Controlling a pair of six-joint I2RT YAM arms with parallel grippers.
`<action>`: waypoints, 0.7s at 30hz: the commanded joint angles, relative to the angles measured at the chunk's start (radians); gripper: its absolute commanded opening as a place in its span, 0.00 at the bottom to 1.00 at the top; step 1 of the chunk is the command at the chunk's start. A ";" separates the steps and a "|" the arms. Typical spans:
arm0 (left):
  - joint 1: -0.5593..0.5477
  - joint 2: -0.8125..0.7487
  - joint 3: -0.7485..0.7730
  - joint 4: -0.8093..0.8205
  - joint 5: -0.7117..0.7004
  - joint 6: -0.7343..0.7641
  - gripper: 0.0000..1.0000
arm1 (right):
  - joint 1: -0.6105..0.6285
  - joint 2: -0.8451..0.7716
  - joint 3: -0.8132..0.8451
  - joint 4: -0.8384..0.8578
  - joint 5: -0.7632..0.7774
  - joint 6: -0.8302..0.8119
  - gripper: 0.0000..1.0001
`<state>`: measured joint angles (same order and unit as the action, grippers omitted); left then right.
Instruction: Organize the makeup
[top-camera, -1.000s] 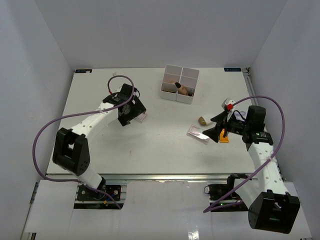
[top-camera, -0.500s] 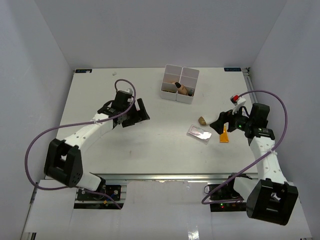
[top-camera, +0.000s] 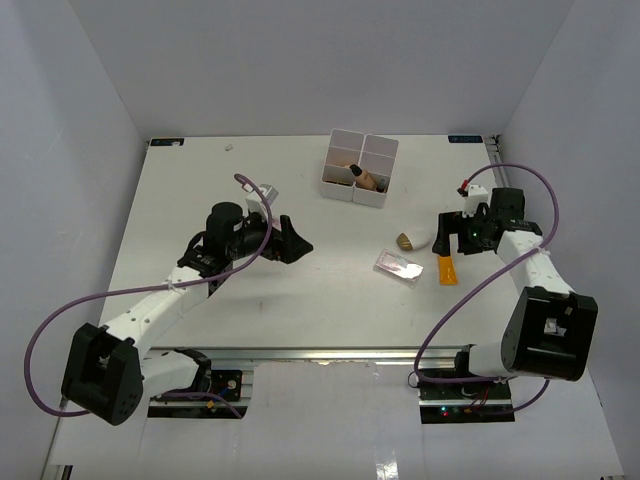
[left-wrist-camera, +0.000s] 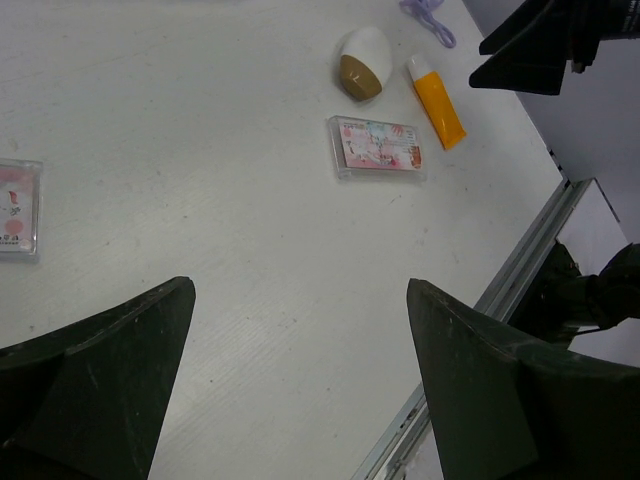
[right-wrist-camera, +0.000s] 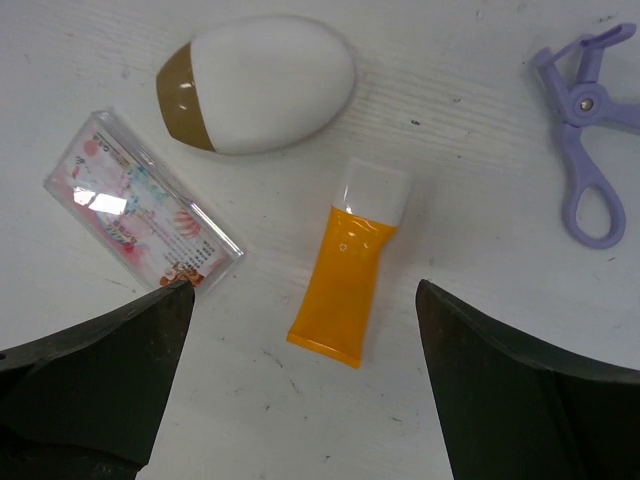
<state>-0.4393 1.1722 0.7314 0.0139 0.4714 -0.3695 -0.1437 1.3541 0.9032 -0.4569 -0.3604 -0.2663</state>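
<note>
From above, the left end effector and right end effector hang spread and empty above the bench; the orange tube lies at the right, long axis near-to-far. Left wrist: fingers wide apart, touching nothing. Right wrist: fingers wide apart above the orange tube, its white-capped end nearest the egg.

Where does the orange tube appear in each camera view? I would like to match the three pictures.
Top external: orange tube lies right of centre, on the table.
Left wrist: orange tube is at the upper right.
Right wrist: orange tube is in the middle, white cap upward.
Shared landmark: the pink flat packet, to its left in every view.
</note>
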 joint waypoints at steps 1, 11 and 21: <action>0.008 -0.088 -0.024 0.060 0.061 0.044 0.98 | 0.028 0.038 0.007 -0.004 0.118 -0.021 0.97; 0.008 -0.102 -0.035 0.081 0.110 0.029 0.98 | 0.059 0.108 -0.023 0.040 0.210 -0.022 0.80; 0.008 -0.095 -0.043 0.092 0.129 0.020 0.98 | 0.072 0.190 0.006 0.055 0.199 0.001 0.63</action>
<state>-0.4355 1.0786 0.6990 0.0834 0.5673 -0.3492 -0.0779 1.5100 0.8853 -0.4363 -0.1589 -0.2717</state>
